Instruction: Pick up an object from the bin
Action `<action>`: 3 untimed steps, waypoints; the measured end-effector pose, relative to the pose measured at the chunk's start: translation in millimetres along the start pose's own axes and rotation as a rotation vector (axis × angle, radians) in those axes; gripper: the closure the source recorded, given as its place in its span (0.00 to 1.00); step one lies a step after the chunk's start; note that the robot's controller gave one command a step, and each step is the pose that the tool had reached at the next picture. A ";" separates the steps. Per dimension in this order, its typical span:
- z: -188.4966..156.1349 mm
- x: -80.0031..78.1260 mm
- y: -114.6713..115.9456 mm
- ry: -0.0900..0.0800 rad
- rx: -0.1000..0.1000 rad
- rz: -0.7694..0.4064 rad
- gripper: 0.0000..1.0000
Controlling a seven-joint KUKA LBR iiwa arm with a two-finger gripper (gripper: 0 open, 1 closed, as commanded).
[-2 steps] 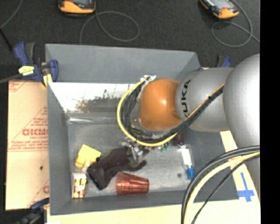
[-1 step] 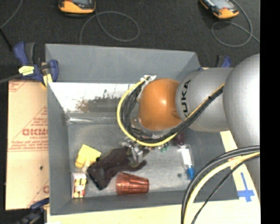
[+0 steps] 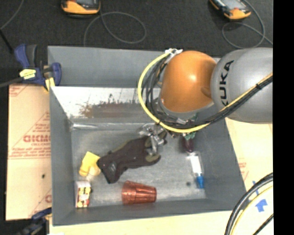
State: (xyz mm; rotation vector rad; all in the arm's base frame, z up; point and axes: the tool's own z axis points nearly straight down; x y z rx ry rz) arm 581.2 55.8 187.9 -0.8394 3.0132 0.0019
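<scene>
Gripper [image 3: 154, 139] over dk-brown cloth [image 3: 120, 161], mid bin [image 3: 62, 137]

Floor: a dark, matte surface [image 3: 183, 23] fills the top of the view.
Cables: thin cables [image 3: 145, 28] lie in loose loops on that floor.
Devices: two orange-and-black objects [image 3: 80, 5] [image 3: 231, 8] rest at the top edge, well apart.
</scene>
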 end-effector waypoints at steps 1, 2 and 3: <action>0.1 0.1 0.1 0.000 0.000 0.000 1.00; 9.8 3.3 0.6 -0.005 0.004 -0.043 1.00; -152.8 -1.3 -1.4 -0.001 0.001 -0.010 1.00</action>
